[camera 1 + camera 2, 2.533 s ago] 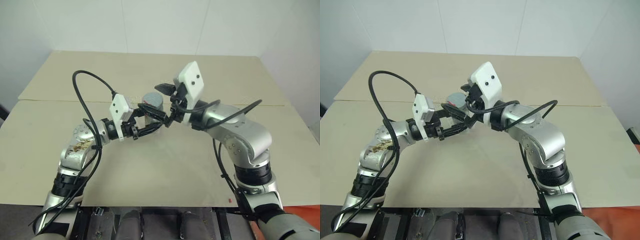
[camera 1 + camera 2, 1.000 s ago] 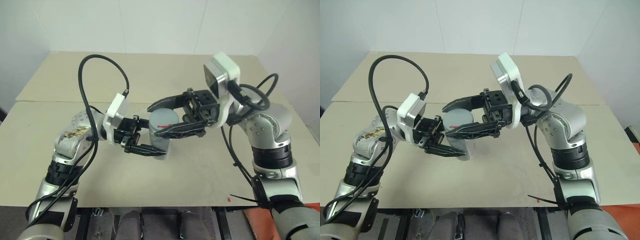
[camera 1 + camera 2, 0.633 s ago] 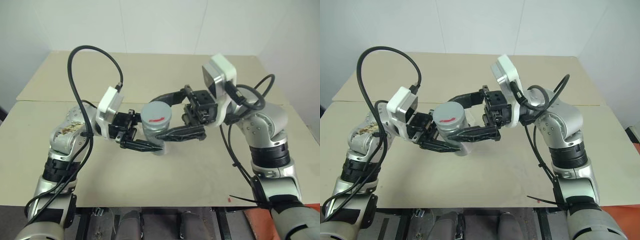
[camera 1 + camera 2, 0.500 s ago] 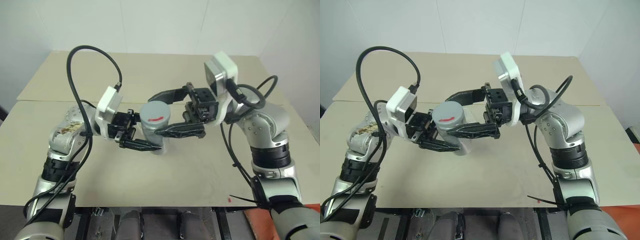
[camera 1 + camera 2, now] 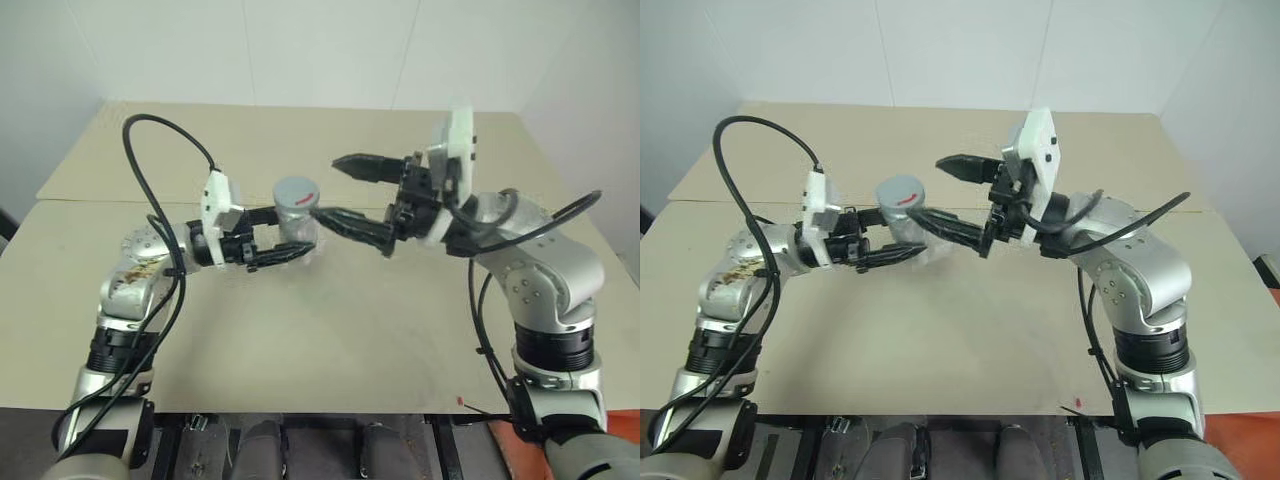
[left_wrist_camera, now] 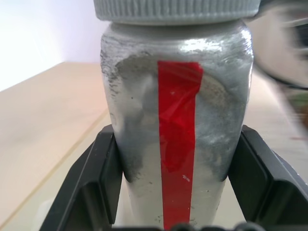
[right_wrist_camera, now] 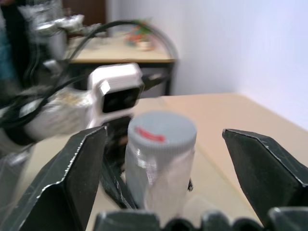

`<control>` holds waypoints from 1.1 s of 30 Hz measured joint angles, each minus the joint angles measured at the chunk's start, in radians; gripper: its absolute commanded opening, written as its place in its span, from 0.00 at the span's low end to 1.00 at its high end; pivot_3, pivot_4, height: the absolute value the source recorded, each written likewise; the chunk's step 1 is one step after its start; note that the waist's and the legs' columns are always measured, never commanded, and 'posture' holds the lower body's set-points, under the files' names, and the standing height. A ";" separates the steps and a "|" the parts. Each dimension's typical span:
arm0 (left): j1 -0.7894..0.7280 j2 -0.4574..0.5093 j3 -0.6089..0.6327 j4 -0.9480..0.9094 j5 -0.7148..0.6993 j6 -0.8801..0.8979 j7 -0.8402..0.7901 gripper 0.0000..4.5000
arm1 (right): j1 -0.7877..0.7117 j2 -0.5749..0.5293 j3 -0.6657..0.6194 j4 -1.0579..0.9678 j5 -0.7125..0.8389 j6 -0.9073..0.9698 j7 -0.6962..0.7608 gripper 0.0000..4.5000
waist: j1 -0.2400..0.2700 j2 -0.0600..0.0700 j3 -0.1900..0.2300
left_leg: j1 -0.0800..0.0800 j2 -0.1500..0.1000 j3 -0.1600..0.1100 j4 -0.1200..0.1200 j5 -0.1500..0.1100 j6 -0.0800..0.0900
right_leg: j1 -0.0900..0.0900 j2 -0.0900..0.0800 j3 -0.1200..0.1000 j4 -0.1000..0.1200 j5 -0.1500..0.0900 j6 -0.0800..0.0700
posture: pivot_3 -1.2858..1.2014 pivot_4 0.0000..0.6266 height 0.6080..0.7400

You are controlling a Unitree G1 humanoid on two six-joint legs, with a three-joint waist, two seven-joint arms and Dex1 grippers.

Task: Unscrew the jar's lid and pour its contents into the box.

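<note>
My left gripper (image 5: 290, 233) is shut on the body of the silvery jar (image 6: 178, 144), which carries a red stripe and is held upright a little above the table. The grey lid (image 5: 295, 191), marked with a red dash, sits on the jar's top. Just right of the jar my right gripper (image 5: 327, 187) is open, its two black fingers (image 7: 77, 173) spread wide with the lid ahead between them and not touching it. A whitish clear patch under the jar looks like the box (image 5: 312, 244), mostly hidden. The contents are hidden inside the jar.
The beige table (image 5: 330, 330) has a seam running across behind the arms and a white wall beyond its far edge. Black cables loop over both forearms. A small red mark (image 5: 459, 401) lies near the front edge.
The right gripper opened off the lid and its wrist turned. Both arms moved away from me, carrying the jar farther out over the table. The lid stays on the jar.
</note>
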 measured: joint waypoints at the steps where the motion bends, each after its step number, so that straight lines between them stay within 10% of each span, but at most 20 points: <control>1: 0.002 -0.011 -0.007 -0.006 0.020 0.001 0.034 0.61 | -0.006 0.015 0.000 -0.010 -0.002 0.029 -0.051 0.99 | 0.000 0.000 0.000 | 0.000 0.000 0.000 0.000 0.000 0.000 | 0.000 0.000 0.000 0.000 0.000 0.000 | 0.52 0.24 1.00; 16: 0.002 -0.132 -0.042 -0.111 0.117 0.110 0.368 0.61 | -0.122 0.148 0.146 -0.056 -0.170 0.251 -0.435 0.99 | -0.004 0.000 0.000 | -0.002 0.000 0.000 0.000 0.000 0.000 | -0.003 0.000 0.001 0.001 0.000 0.000 | 0.52 0.24 1.00; 33: 0.009 -0.146 -0.052 -0.152 0.124 0.150 0.435 0.61 | -0.153 0.211 0.152 0.010 -0.284 0.274 -0.478 0.99 | -0.013 0.000 0.000 | -0.002 0.000 0.001 -0.001 0.003 -0.004 | -0.004 0.000 0.001 0.001 0.000 0.000 | 0.52 0.24 1.00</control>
